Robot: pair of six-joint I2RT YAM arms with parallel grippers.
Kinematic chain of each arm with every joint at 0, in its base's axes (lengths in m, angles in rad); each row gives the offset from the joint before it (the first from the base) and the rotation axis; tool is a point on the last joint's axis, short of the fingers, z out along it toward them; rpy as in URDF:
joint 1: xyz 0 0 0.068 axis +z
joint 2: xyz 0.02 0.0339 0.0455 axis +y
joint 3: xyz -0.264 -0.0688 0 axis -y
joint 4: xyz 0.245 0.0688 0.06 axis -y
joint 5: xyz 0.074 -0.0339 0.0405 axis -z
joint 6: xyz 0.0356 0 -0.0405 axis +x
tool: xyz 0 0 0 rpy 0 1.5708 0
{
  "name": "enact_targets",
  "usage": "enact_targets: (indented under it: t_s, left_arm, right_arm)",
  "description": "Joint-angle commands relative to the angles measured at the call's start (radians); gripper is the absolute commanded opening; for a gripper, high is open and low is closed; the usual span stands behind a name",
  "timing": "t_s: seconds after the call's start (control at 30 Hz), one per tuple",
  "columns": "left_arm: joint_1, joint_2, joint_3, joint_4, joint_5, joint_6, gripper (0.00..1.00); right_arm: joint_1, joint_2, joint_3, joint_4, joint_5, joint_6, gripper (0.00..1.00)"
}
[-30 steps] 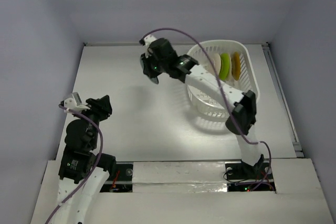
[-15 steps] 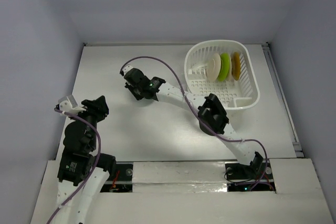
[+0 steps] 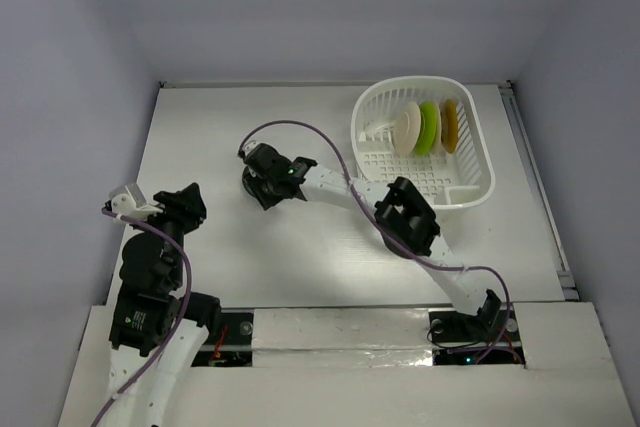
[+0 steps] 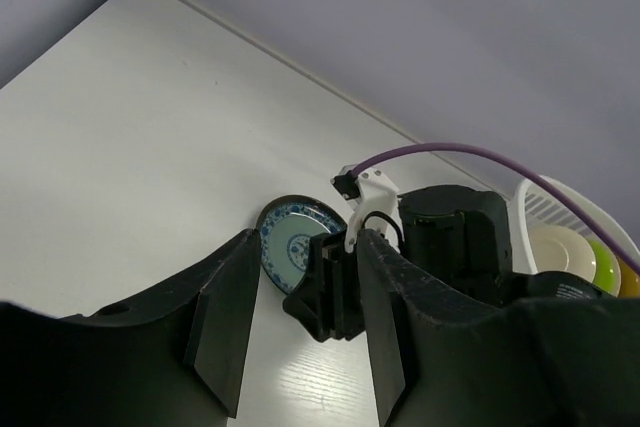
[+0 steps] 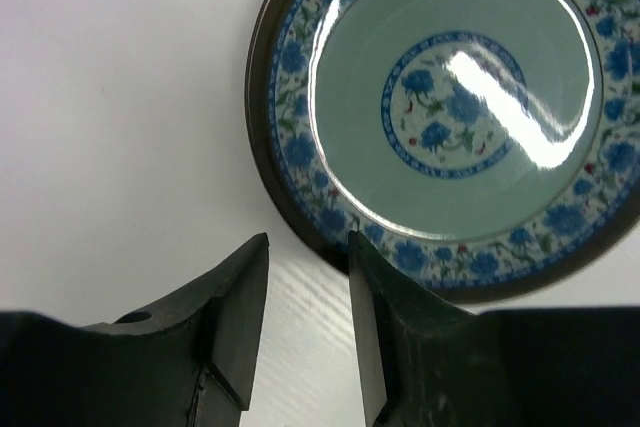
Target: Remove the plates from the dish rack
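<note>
A teal-patterned plate (image 5: pixel 455 112) lies flat on the white table, left of centre. It also shows in the left wrist view (image 4: pixel 290 247). My right gripper (image 3: pixel 268 182) hangs low right over it and hides most of it from above. Its jaws (image 5: pixel 307 247) are open and empty, at the plate's near rim. The white dish rack (image 3: pixel 480 147) stands at the back right. It holds a cream plate (image 3: pixel 407 128), a lime green plate (image 3: pixel 429 126) and an orange-yellow plate (image 3: pixel 451 124) on edge. My left gripper (image 3: pixel 190 202) is open and empty at the near left.
The right arm stretches across the table from its base to the plate, with a purple cable looping above it (image 3: pixel 300 132). The rack's rim (image 4: pixel 545 207) shows at the right of the left wrist view. Grey walls close in the table.
My right arm has swung from beside the rack to the left and down to the table. The teal plate now lies on the table under its open jaws. The left arm has hardly moved.
</note>
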Motion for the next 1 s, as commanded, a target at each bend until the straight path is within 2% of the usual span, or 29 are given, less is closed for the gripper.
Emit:
enact_targets:
  t_s: [0.0,0.03,0.07,0.13,0.17,0.2,0.23,0.27,0.3,0.37,0.4,0.5,0.57,0.67,0.7,0.77,0.97]
  left_arm:
    - [0.007,-0.009,0.026,0.021,0.001,-0.005,0.39]
    - [0.007,-0.009,0.026,0.021,0.002,-0.006,0.39]
    - [0.007,-0.009,0.025,0.021,0.002,-0.006,0.39]
    - [0.007,-0.009,0.023,0.023,0.005,-0.005,0.39]
    - [0.007,-0.009,0.022,0.024,0.008,-0.006,0.39]
    - [0.007,-0.007,0.020,0.026,0.013,-0.003,0.39]
    - [0.007,-0.007,0.019,0.035,0.027,0.000,0.39]
    - [0.007,-0.004,0.011,0.043,0.039,0.003,0.39]
    - [0.007,-0.003,0.006,0.050,0.053,0.009,0.37]
    - [0.007,0.005,0.000,0.067,0.090,0.018,0.32]
    - [0.007,0.005,-0.001,0.072,0.099,0.021,0.25]
    - [0.007,0.009,-0.006,0.083,0.119,0.029,0.11]
    - [0.007,0.013,-0.009,0.084,0.122,0.028,0.09]
    - [0.007,0.020,-0.009,0.084,0.125,0.031,0.10]
    - [0.007,0.022,-0.009,0.087,0.126,0.029,0.11]
    - [0.007,0.025,-0.009,0.087,0.131,0.029,0.15]
    - [0.007,0.028,-0.009,0.086,0.128,0.031,0.20]
  right_arm:
    - [0.007,-0.168,-0.034,0.080,0.013,0.025,0.44]
    - [0.007,-0.202,-0.059,0.092,0.043,0.026,0.48]
    - [-0.002,-0.239,-0.076,0.101,0.056,0.026,0.49]
    - [-0.025,-0.367,-0.126,0.144,0.071,0.035,0.48]
    - [-0.069,-0.421,-0.216,0.173,0.071,0.048,0.46]
    - [-0.100,-0.538,-0.267,0.201,0.062,0.055,0.31]
    - [-0.135,-0.599,-0.321,0.256,0.045,0.066,0.21]
    - [-0.221,-0.656,-0.374,0.284,0.019,0.090,0.11]
    - [-0.269,-0.711,-0.480,0.307,0.013,0.103,0.00]
    - [-0.370,-0.834,-0.560,0.328,-0.016,0.127,0.00]
    - [-0.466,-0.857,-0.612,0.321,-0.033,0.133,0.00]
    - [-0.612,-0.912,-0.692,0.305,-0.081,0.135,0.00]
    - [-0.672,-0.918,-0.717,0.305,-0.104,0.138,0.03]
    - [-0.777,-0.896,-0.748,0.325,-0.205,0.155,0.22]
    - [-0.794,-0.888,-0.746,0.327,-0.216,0.157,0.33]
    - [-0.827,-0.865,-0.729,0.327,-0.260,0.150,0.42]
    - [-0.846,-0.785,-0.694,0.307,-0.266,0.138,0.45]
